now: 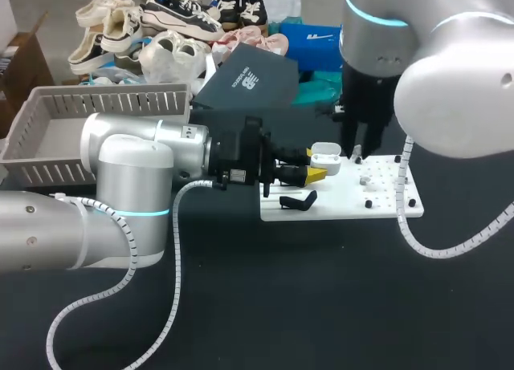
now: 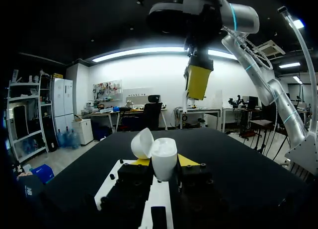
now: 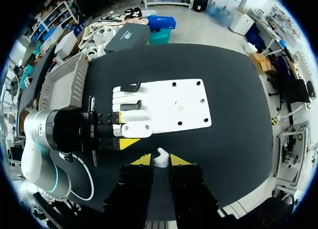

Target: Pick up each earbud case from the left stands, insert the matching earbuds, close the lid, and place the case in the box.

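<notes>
White earbud case (image 1: pixel 325 156) is in my left gripper (image 1: pixel 314 166) right now, pinched from both sides between the yellow tips, with its lid (image 2: pixel 142 142) flipped open. It sits over the left end of the white board (image 1: pixel 377 201), roughly mid-table. From the left wrist view you can see the case standing upright in the fingers with the lid leaning off to one side.

My right gripper (image 3: pixel 160 162) comes in from the far right and hangs above the board, just right of the case. Its fingers are almost together, squeezing a small white earbud (image 3: pixel 160 154) between the tips. Looking down from that wrist, the case lies ahead of the fingers, not touching the earbud.

Two black stands (image 3: pixel 130 87) sit at the left edge of the board, below the left gripper, both bare as far as I can tell. A grey basket (image 1: pixel 96 117) is on the far left of the black table (image 1: pixel 321 306), and a dark box (image 1: pixel 245 79) is just right of it.
</notes>
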`<act>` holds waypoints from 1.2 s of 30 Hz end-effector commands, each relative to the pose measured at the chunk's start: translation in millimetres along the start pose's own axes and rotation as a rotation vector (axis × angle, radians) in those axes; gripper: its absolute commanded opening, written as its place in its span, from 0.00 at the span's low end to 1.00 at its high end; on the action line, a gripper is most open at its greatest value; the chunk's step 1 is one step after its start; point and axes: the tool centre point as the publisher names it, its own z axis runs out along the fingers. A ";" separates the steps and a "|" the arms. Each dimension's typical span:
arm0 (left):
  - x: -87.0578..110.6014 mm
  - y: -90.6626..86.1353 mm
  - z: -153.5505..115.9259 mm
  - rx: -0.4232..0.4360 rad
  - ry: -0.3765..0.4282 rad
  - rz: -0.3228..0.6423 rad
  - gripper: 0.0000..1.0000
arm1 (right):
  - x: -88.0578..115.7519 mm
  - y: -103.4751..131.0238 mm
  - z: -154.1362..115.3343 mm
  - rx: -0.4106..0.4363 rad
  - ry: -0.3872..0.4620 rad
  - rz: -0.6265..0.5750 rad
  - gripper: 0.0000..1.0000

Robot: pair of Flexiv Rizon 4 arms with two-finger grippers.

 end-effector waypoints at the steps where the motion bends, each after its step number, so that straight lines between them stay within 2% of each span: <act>1: 0.8 2.4 0.5 0.006 0.000 0.000 0.00 | -13.9 7.7 -9.8 -0.031 0.102 0.075 0.00; 5: 0.8 2.4 0.5 0.006 0.000 0.000 0.00 | -16.9 14.3 -9.7 -0.019 0.089 0.097 0.00; 13: 0.8 2.4 0.5 0.006 0.000 0.000 0.00 | -14.8 24.2 0.4 0.100 0.015 0.104 0.00; 31: 0.8 2.4 0.5 0.006 0.000 0.000 0.00 | -13.1 20.6 0.1 0.108 0.014 0.087 0.00; 36: 0.8 2.4 0.5 0.006 0.000 0.000 0.00 | -19.3 23.8 -2.7 0.130 0.011 0.207 0.00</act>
